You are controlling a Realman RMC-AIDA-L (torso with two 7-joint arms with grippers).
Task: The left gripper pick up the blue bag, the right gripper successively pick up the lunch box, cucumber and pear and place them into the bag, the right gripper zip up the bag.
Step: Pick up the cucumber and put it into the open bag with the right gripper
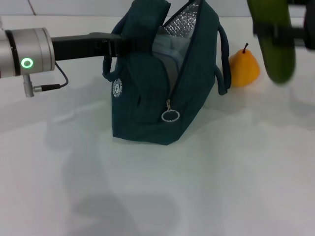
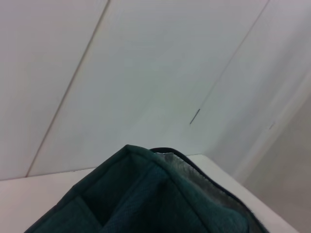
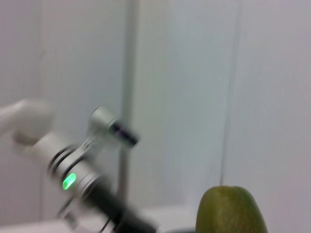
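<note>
Cucumber (image 1: 275,42) hangs clamped in the right gripper (image 1: 288,33), up right of the blue bag (image 1: 165,78), above the pear (image 1: 243,66). Left gripper (image 1: 120,43) pinches the bag's rim. I'd go end-first through the gap, slowly.

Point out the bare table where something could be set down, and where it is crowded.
Widest bare patch: the white table in front of the dark teal fabric bag, toward the camera. Another lies under the left gripper, beside the bag. Crowded: the right side, where the orange-yellow pear sits close to the bag and the right gripper holds the green cucumber above.
</note>
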